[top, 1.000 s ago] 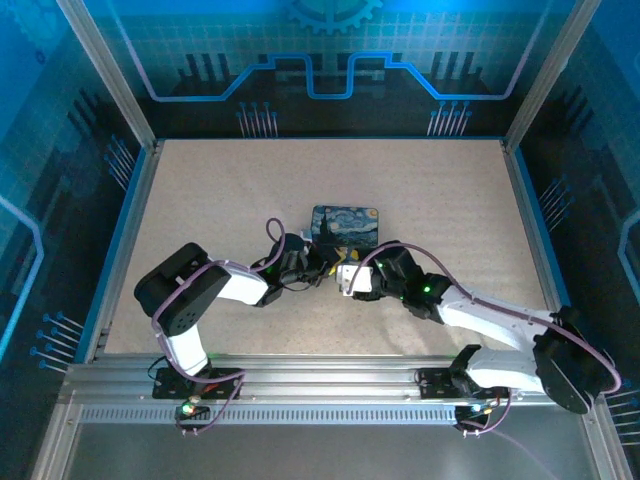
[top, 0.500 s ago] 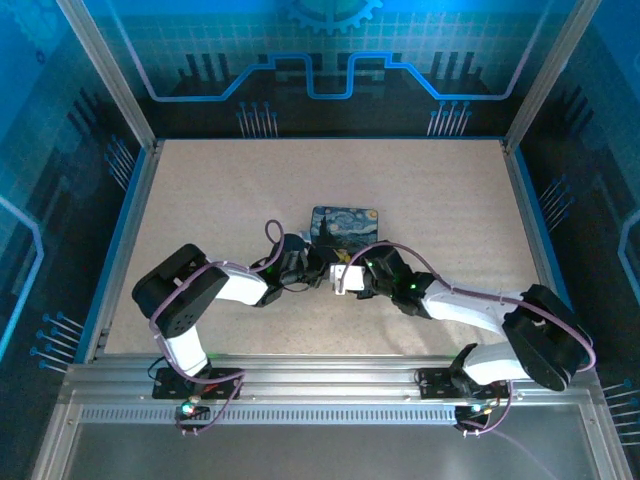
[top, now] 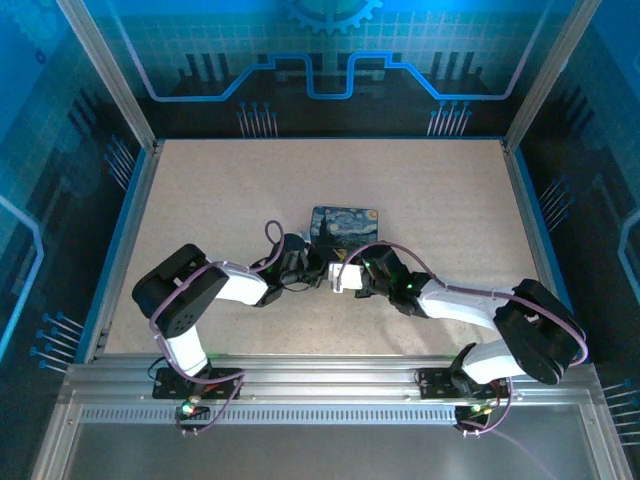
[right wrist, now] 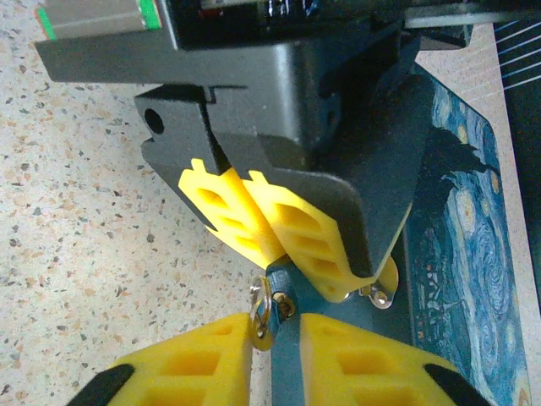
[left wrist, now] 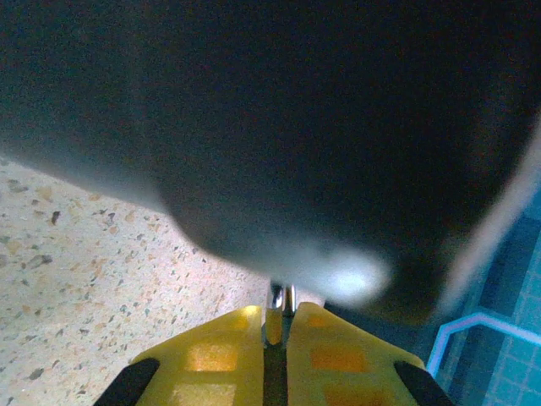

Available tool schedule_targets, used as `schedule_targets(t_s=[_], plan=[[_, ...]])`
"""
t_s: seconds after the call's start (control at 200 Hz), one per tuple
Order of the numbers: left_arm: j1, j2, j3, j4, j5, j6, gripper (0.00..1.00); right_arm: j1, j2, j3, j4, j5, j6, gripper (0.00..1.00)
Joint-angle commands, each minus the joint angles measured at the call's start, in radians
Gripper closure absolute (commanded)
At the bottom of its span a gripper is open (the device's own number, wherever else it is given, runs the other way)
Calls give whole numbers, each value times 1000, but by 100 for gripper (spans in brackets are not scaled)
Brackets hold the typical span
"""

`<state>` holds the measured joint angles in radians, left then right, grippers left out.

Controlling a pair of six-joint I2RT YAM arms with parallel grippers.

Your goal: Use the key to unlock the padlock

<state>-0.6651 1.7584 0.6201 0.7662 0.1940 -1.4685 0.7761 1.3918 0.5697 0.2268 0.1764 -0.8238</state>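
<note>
In the right wrist view my right gripper is still closing, its yellow fingers a little apart, with a bluish-grey part of the tin beyond them. A small silver key ring hangs at my left gripper's fingertips. My left gripper comes in from above, its yellow fingertips closed on the small metal piece with the ring. In the left wrist view my left gripper is shut on a thin silvery strip, apparently the key, which pokes out past the tips. From above, both grippers meet just in front of the tin.
The blue night-sky tin lies flat right behind the meeting grippers, and its edge runs along the right side of the right wrist view. The right gripper's dark housing looms blurred close to the left wrist camera. Speckled tabletop spreads all round.
My right gripper has slid left, closing up to the left gripper, and its elbow has swung inward. The left arm has barely moved.
</note>
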Motion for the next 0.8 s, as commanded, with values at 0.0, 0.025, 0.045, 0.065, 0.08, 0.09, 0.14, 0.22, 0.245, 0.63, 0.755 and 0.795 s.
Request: schedule_targets(t_s=[0.0, 0.025, 0.045, 0.065, 0.08, 0.09, 0.14, 0.22, 0.245, 0.63, 0.755, 0.795], plan=[[-7, -34, 26, 29, -12, -14, 100, 17, 13, -13, 38, 19, 25, 81], [-8, -35, 26, 29, -11, -14, 100, 18, 15, -13, 38, 23, 28, 82], [-8, -34, 25, 30, -11, -14, 100, 18, 16, -13, 37, 28, 29, 83], [-7, -34, 26, 31, -11, -14, 100, 20, 18, -14, 37, 30, 32, 83], [-8, -35, 26, 30, -10, -14, 100, 20, 20, -15, 37, 33, 33, 84], [-7, -34, 26, 30, -11, -14, 100, 19, 20, -15, 37, 34, 34, 84], [-8, -34, 26, 31, -11, -15, 100, 23, 24, -14, 58, 44, 38, 85], [-8, -34, 24, 35, -12, -17, 100, 26, 32, -15, 75, 62, 47, 87], [-9, -34, 24, 35, -12, -19, 100, 26, 35, -13, 78, 70, 53, 87], [-9, -45, 23, 39, -20, -21, 100, 48, 28, 67, 14, 131, 308, 98], [-9, -46, 24, 41, -19, -22, 100, 59, 26, 79, 13, 122, 373, 100], [-10, -45, 24, 42, -19, -21, 100, 62, 30, 85, 8, 124, 387, 100]])
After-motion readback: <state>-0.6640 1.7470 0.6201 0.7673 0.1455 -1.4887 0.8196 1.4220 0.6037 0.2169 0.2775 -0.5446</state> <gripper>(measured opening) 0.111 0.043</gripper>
